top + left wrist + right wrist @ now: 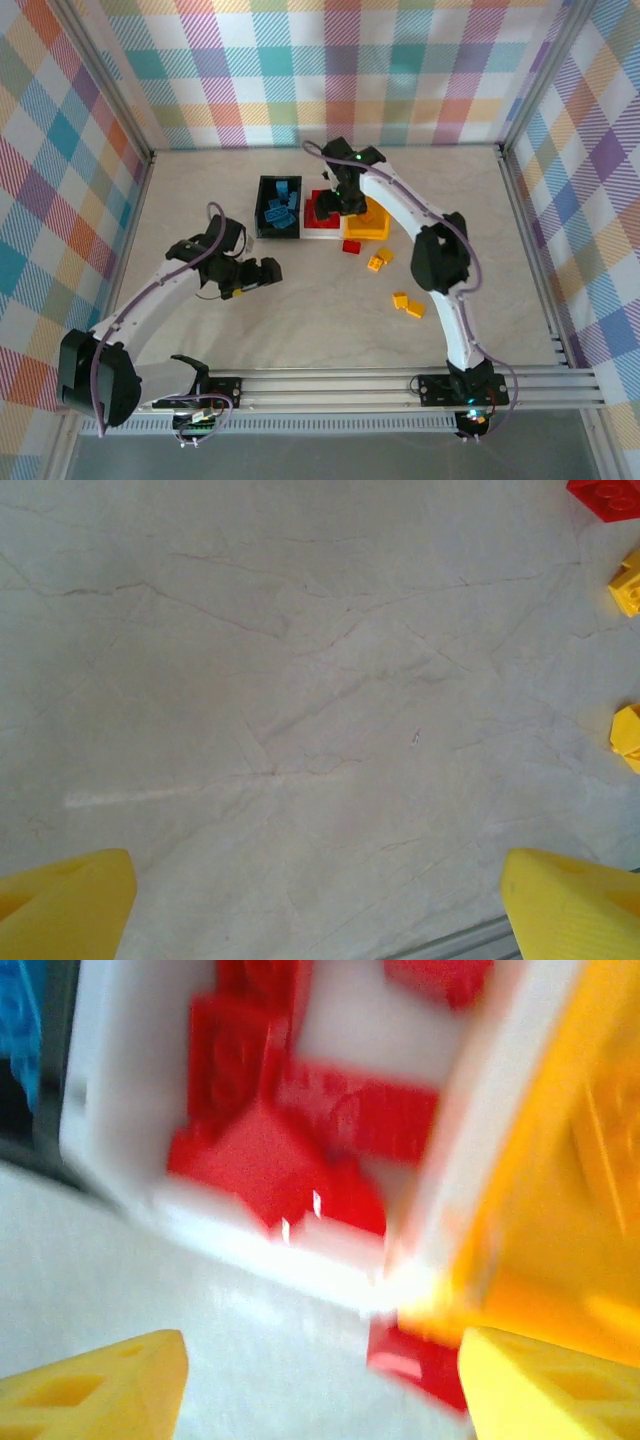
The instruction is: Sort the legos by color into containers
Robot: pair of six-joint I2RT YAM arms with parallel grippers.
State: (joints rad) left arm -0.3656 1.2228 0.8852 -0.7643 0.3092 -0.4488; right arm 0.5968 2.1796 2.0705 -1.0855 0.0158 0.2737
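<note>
right pincer [320, 1375] wide; loose: prob 4 yellow legos [400, 300], 1 red lego [351, 246]

Pale marbled table [300, 310], three bins [262, 205] side by side, loose red brick [351, 247], four yellow bricks [400, 300]

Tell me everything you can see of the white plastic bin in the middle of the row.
The white plastic bin is a small, open-topped rectangular box with smooth walls, standing upright on the pale table. It is the middle of three, set close between the black bin and the yellow-orange bin; whether they touch is unclear. Several red bricks lie loosely piled inside. The right gripper hangs over it, hiding part of it from above.
</note>
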